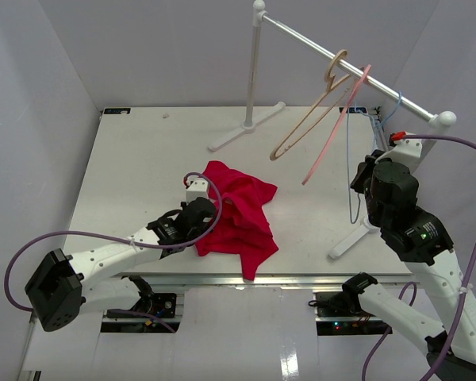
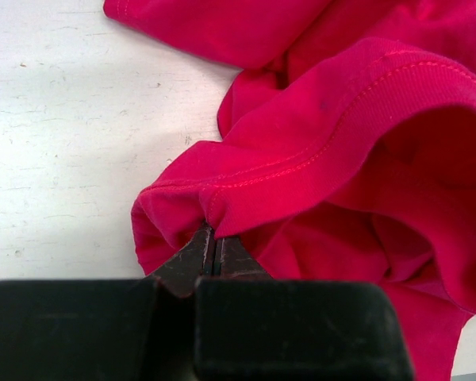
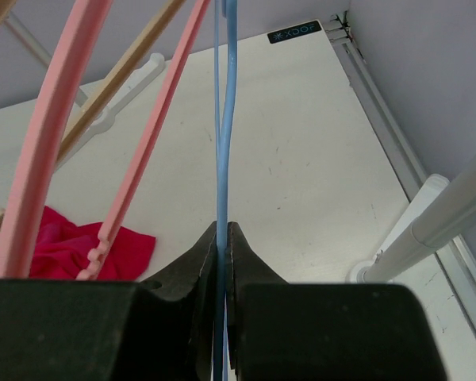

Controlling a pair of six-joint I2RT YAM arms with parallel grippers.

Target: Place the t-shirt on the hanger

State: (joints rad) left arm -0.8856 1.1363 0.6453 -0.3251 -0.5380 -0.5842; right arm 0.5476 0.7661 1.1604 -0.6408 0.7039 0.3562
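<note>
The left gripper (image 2: 213, 248), jaws pinched on a stitched hem, holds the t-shirt (image 2: 333, 151), soft and likely to sag, mid-worktop (image 1: 135, 159). The right gripper (image 3: 223, 238), at three o'clock, clamps the thin, probably springy hanger (image 3: 224, 119).

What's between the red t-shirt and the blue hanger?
The pink hanger hangs between the t-shirt and the blue hanger. The table under that stretch is bare but for a white foot of the rack. The top view shows it best.

Top view: high, looking down. Wrist views: close, along jaws. All share t-shirt (image 1: 238, 214).
</note>
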